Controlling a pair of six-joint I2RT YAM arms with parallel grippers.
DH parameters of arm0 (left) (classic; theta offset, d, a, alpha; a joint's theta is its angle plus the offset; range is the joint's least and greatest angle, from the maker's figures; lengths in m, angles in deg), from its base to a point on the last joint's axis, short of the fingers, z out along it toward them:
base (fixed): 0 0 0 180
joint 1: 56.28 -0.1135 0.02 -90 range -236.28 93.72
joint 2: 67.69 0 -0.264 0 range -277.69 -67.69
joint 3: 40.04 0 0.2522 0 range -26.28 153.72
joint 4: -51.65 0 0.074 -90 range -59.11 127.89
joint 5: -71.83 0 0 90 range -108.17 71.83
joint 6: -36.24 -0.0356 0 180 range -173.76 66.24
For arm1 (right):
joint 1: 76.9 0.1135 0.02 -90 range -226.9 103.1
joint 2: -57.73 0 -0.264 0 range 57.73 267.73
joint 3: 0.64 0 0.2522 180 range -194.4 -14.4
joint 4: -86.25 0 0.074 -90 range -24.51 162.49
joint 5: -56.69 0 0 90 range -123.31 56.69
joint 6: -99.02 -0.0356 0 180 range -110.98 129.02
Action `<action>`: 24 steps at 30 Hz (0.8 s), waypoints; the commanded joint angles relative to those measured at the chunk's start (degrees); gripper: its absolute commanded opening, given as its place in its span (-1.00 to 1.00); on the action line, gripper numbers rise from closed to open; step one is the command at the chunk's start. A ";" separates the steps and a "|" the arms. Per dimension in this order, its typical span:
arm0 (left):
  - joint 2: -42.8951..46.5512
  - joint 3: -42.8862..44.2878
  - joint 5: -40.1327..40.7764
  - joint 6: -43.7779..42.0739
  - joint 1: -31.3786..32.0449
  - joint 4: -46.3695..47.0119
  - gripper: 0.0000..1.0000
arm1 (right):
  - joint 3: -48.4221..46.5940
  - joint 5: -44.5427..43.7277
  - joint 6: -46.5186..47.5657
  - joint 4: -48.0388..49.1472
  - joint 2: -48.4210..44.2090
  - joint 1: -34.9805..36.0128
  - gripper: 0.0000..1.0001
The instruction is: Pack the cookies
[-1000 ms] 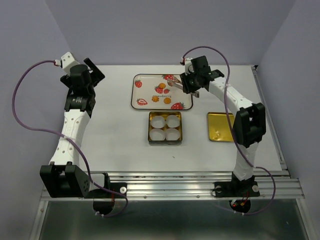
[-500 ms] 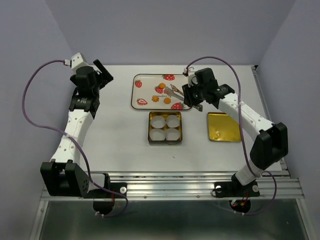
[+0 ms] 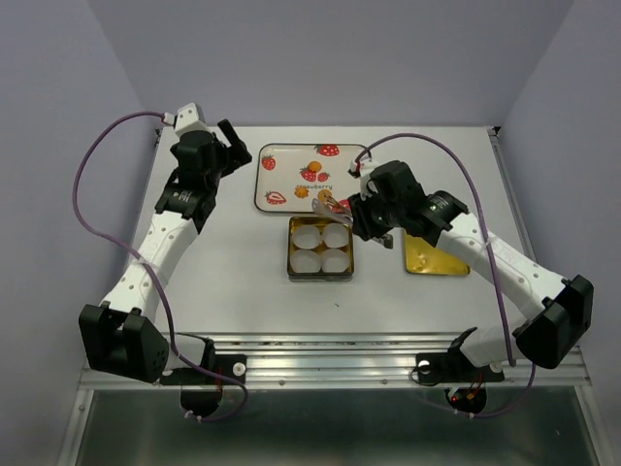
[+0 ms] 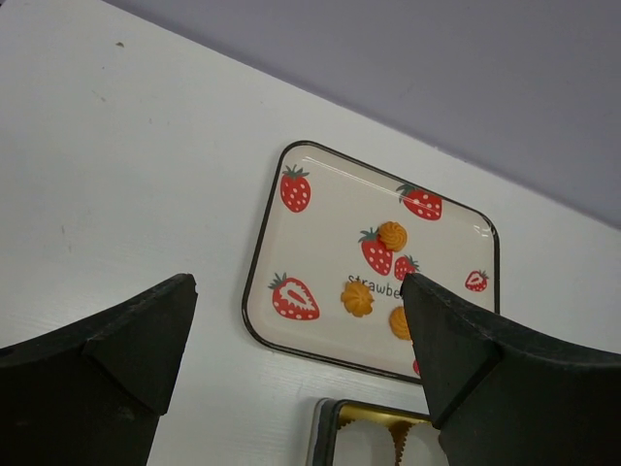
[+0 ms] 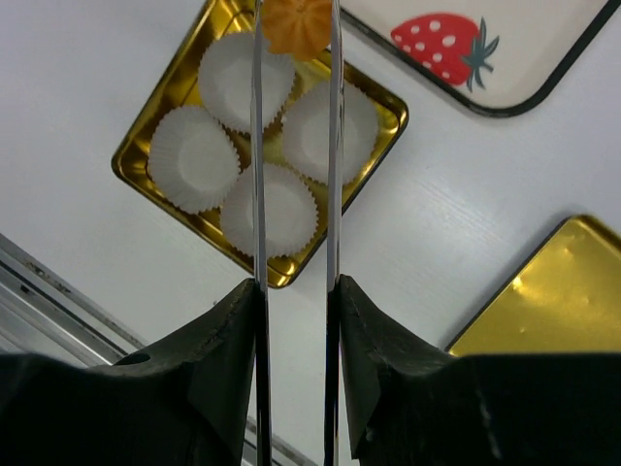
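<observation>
My right gripper (image 3: 372,216) (image 5: 295,291) is shut on metal tongs (image 5: 257,146). The tong tips pinch one orange cookie (image 5: 297,24) (image 3: 336,206) above the far edge of the square gold tin (image 3: 291,250) (image 5: 131,160). The tin holds four empty white paper cups (image 5: 267,209). Three more cookies lie on the strawberry-printed tray (image 3: 264,180) (image 4: 291,243); all three show in the left wrist view (image 4: 357,299). My left gripper (image 3: 231,148) (image 4: 301,291) is open and empty, above the table just left of the tray.
The gold tin lid (image 3: 432,250) (image 5: 543,301) lies flat to the right of the tin, under my right arm. The tin's far left corner (image 4: 335,417) shows in the left wrist view. Purple walls close in the back and sides.
My right gripper has carried the tongs with a cookie from the tray toward the near side, over the tin. My left arm has swung right, toward the tray.
</observation>
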 commanded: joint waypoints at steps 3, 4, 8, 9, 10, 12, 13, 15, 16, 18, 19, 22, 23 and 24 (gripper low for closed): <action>0.04 0.51 1.11 -0.05 2.32 0.87 0.98 | 3.03 -4.31 -2.83 -5.55 -2.69 2.04 -0.35; 0.04 0.51 1.28 0.03 2.58 0.61 0.98 | 3.56 -4.05 -2.74 -5.73 -2.95 2.04 -0.36; -0.23 0.42 1.63 0.30 3.64 0.43 0.98 | 5.32 -3.16 -2.56 -5.47 -2.87 2.56 -0.36; -0.23 0.51 1.29 0.30 3.81 0.43 0.98 | 5.93 -3.60 -2.56 -4.77 -2.69 2.56 -0.36; -0.40 0.51 1.20 0.30 3.90 0.34 0.98 | 6.11 -4.13 -2.56 -4.42 -2.60 2.56 -0.36; -0.67 0.77 1.20 0.30 4.25 0.25 0.98 | 6.03 -4.48 -2.04 -3.71 -1.90 2.56 -0.36; -0.84 0.77 1.20 0.30 4.34 0.08 0.98 | 5.94 -4.31 -1.77 -3.36 -1.64 2.56 -0.35; -1.02 1.12 1.28 0.21 4.52 -0.01 0.98 | 5.59 -4.13 -1.16 -2.84 -1.02 2.56 -0.35; -1.02 1.21 1.28 0.12 4.52 -0.27 0.98 | 5.32 -4.13 -0.98 -2.83 -0.32 2.56 -0.35; -1.11 1.56 1.37 -0.05 4.61 -0.45 0.98 | 5.14 -4.92 -0.89 -2.75 0.30 2.56 -0.34; -1.02 1.56 1.46 -0.05 4.69 -0.54 0.98 | 5.32 -4.92 -0.72 -2.83 0.56 2.56 -0.34; -1.11 1.47 1.98 -0.23 4.69 -0.54 0.98 | 5.32 -5.10 -0.72 -2.48 1.17 2.56 -0.34; -1.28 1.47 1.99 -0.32 4.69 -0.45 0.98 | 5.23 -5.10 -0.80 -2.31 1.26 2.56 -0.34; -1.20 1.56 1.90 -0.41 4.69 -0.45 0.98 | 5.15 -5.19 -0.81 -1.96 1.44 2.56 -0.34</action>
